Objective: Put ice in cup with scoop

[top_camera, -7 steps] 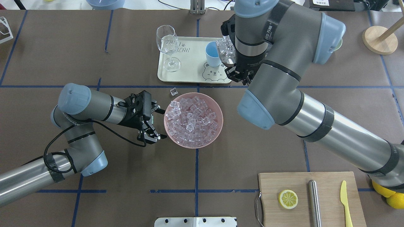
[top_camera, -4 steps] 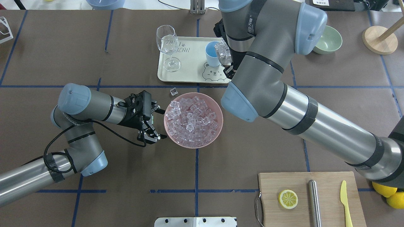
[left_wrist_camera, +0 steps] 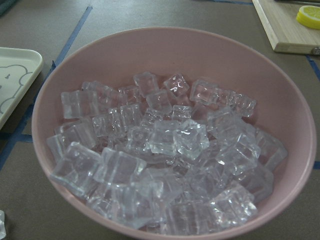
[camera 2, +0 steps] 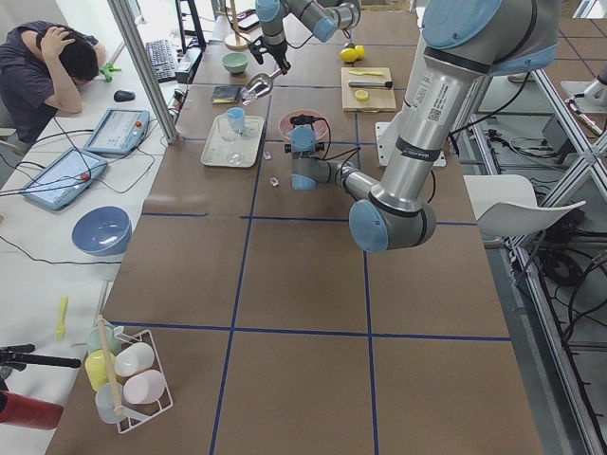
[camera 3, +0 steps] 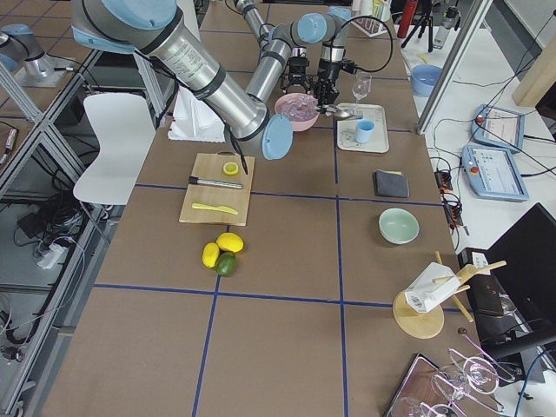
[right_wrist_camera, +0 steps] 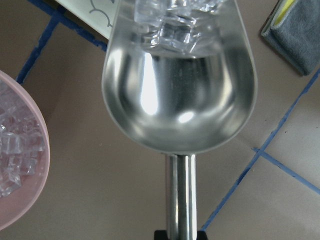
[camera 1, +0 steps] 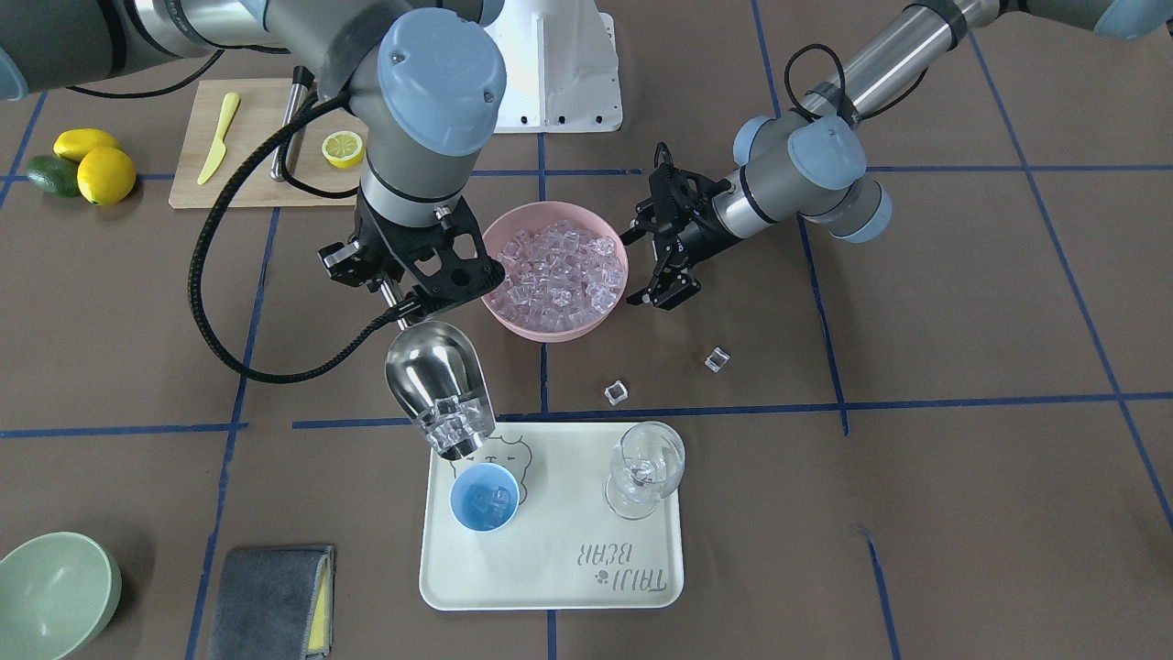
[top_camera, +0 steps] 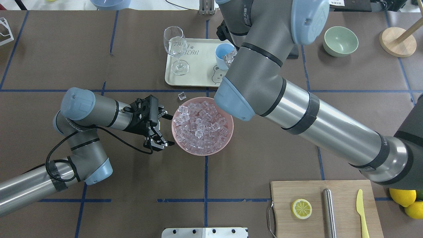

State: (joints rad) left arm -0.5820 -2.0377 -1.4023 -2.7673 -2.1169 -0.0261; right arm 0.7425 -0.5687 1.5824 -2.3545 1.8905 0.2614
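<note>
The right fingers [camera 1: 449, 275] pinched the scoop [camera 1: 436, 380] by its handle. Its trough was tipped mouth-down toward the cup [camera 1: 484, 496], which stood on the tray [camera 1: 550, 568] by the bear drawing. Ice [camera 1: 451, 426] was bunched at the scoop's lip, and a cube or two already lay in the cup.

The step in hand looked like the pour. To do it well, the lip should hang over the middle of the cup's mouth, not its near rim. The trough looked about as wide as that mouth, so cubes could slip past either side. The tilt should grow slowly, letting cubes slide out a few at a time and not in a clump. The cup looked light and might tip if struck, so a small gap above its rim seemed wise.

The left fingers [top_camera: 161, 142] were spread and empty, just beside the bowl [top_camera: 228, 141], well apart from the pour. Stray cubes [camera 1: 617, 392] lay on the surface between bowl and tray. The glass [camera 1: 646, 467] shared the tray, apart from the cup on the side away from the scoop, so drift that way was the main hazard. The bare surface between tray and bowl seemed to offer room to draw the scoop back.
</note>
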